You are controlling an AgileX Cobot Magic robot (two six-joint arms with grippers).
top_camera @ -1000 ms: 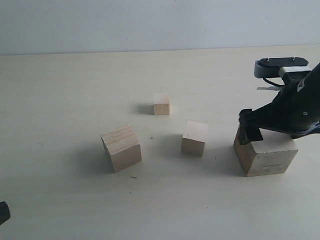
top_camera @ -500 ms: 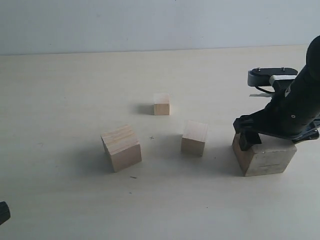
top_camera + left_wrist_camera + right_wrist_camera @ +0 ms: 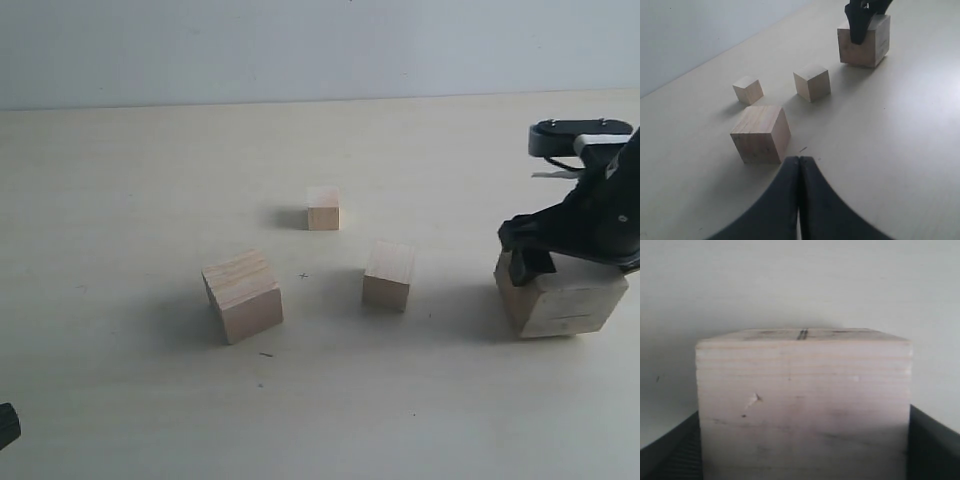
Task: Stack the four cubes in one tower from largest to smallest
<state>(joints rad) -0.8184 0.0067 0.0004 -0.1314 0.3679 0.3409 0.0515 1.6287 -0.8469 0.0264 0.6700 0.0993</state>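
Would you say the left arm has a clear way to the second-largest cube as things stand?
Probably yes. In its wrist view the second-largest cube sits just ahead of the left gripper with only bare table between; the shut jaws would need opening first.

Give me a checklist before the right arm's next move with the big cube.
1. Right pincer shut on the largest pale wooden cube, both sides held: ok.
2. That cube clear of the pale table: cannot tell.
3. Second-largest pale wooden cube, third-largest pale wooden cube and smallest pale wooden cube standing apart, unstacked: ok.
4. Left pincer shut, empty, clear of all cubes: ok.
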